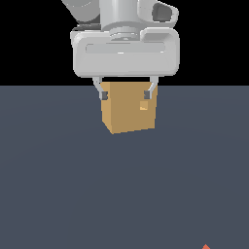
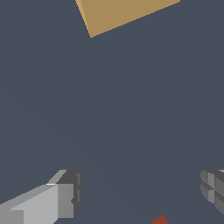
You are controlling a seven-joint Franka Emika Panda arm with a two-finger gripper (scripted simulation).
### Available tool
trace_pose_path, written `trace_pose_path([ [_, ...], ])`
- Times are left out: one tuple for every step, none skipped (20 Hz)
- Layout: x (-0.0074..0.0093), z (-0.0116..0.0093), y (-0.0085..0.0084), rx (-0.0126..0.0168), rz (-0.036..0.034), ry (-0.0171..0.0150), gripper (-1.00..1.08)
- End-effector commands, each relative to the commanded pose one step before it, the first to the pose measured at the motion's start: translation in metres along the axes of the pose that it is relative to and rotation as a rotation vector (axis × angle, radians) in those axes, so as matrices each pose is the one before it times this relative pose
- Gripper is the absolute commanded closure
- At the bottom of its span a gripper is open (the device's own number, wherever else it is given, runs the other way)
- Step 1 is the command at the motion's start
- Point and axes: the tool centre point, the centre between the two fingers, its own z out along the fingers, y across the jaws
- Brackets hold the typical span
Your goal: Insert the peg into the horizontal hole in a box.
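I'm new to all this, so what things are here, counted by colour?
Tan: 1, the box.
Orange-red: 1, the peg, only a tip showing.
White-grey: 1, the gripper.
Total: 3.

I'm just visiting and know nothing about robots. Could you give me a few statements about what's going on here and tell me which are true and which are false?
1. The hand is open and holds nothing. True.
2. The peg sits inside the hole. False: only an orange-red tip shows at the exterior view's lower edge, far from the box.
3. The box is tan. True.
4. The box has a round hole on top. False: a small square hole shows in a side face.
5. The box rests on a dark grey floor. True.
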Motion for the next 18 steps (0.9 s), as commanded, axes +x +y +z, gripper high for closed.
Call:
trace_pose_path([
  [-0.00001, 0.00001, 0.00001, 0.0, 0.0, 0.0, -0.92],
  [-0.0003, 0.00014, 0.00016, 0.0, 0.0012, -0.00002, -0.92],
  [-0.00118, 0.00047, 0.00048, 0.00007, 0.00403, -0.00003, -0.92],
  [-0.00184, 0.00078, 0.0008, 0.00012, 0.00651, -0.00004, -0.92],
  [-0.0026, 0.0011, 0.00112, 0.00016, 0.00919, -0.00006, -0.92],
  [-0.00336, 0.00142, 0.00145, 0.00021, 0.01188, -0.00007, -0.92],
  [-0.00416, 0.00175, 0.00178, 0.00026, 0.01466, -0.00009, -0.92],
  [-0.00498, 0.00209, 0.00211, 0.00031, 0.01753, -0.0001, -0.92],
  [-0.00581, 0.00244, 0.00246, 0.00036, 0.02048, -0.0001, -0.92],
  [-0.0067, 0.00281, 0.00282, 0.00042, 0.0236, -0.0001, -0.92],
  [-0.00764, 0.00319, 0.0032, 0.00047, 0.02686, -0.00009, -0.92],
  [-0.00862, 0.00359, 0.0036, 0.00054, 0.03033, -0.00008, -0.92],
  [-0.00967, 0.00402, 0.00401, 0.0006, 0.03398, -0.00006, -0.92],
  [-0.01073, 0.00445, 0.00442, 0.00067, 0.0377, -0.00003, -0.92],
  [-0.01183, 0.00489, 0.00483, 0.00075, 0.04151, 0.0, -0.92],
  [-0.01281, 0.00528, 0.0052, 0.00082, 0.04495, 0.00005, -0.92],
  [-0.01285, 0.00529, 0.0052, 0.00084, 0.0451, 0.0001, -0.92],
  [-0.0127, 0.00521, 0.00512, 0.00084, 0.04455, 0.00014, -0.92],
])
